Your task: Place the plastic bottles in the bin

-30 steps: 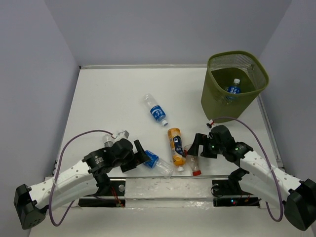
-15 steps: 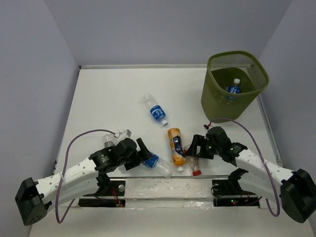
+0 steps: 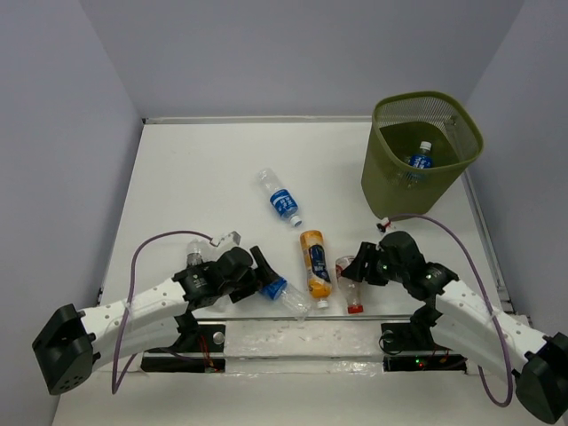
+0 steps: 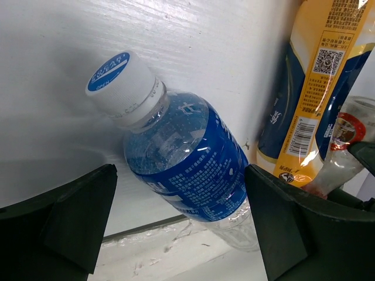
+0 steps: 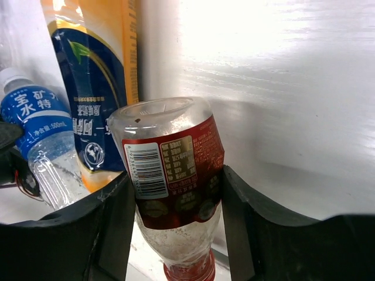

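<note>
Closing in over the last second, the left hand (image 3: 266,280) has slid right along the near edge of the bench (image 3: 195,177). It now straddles the blue-labelled bottle (image 4: 186,171), which lies on its side with its white cap pointing toward the wrist camera. Its fingers (image 4: 79,213) are spread wide, one on each side of the bottle with bench showing between, so nothing is gripped there yet.

The right hand (image 3: 358,269) has shifted slightly and settled over the red-labelled bottle (image 5: 173,167). In the wrist view both pads sit flush against the label, pinching the bottle across its body. The bottle lies on the bench with its red cap toward the near edge, just right of the orange bottle (image 3: 313,262), and it looks nudged a little from where it lay a second ago.

For the task, this suggests the right side is at the point of lifting, with the bin (image 3: 389,191) standing at the far right, within that arm's side of the bench. The left side still needs to close before it can carry anything.

One blue-labelled bottle (image 3: 419,160) is already inside the bin. Another blue-labelled bottle (image 3: 280,202) lies untouched farther out near the middle of the bench, so most of the work appears to remain.
</note>
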You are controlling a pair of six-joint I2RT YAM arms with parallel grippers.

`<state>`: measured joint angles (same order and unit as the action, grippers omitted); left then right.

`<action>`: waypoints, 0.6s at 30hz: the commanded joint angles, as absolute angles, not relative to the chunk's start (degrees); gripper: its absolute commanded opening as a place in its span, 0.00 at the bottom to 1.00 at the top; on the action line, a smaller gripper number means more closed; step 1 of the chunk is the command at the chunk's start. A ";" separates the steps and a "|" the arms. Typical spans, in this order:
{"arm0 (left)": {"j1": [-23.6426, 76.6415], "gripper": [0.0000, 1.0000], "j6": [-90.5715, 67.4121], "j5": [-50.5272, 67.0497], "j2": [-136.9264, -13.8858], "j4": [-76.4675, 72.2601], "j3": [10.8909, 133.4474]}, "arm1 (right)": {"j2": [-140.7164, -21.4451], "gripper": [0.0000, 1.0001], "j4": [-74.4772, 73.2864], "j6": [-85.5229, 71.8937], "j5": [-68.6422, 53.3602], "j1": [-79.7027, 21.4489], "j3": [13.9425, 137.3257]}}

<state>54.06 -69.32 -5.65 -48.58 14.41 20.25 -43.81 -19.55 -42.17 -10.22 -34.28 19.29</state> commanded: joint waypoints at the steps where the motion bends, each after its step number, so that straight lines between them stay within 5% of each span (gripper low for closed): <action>1: 54.49 0.99 -67.59 -7.73 -50.70 14.68 21.00 | -39.21 0.35 -25.92 -41.84 -5.72 -34.89 25.47; 10: 54.93 0.97 -67.59 -8.61 -53.79 12.22 21.44 | -37.35 0.32 -28.22 -35.43 -6.24 -34.89 43.22; 18: 55.20 0.69 -66.71 -10.37 -51.86 11.95 22.94 | -49.47 0.27 -23.29 -25.06 8.06 -34.89 67.91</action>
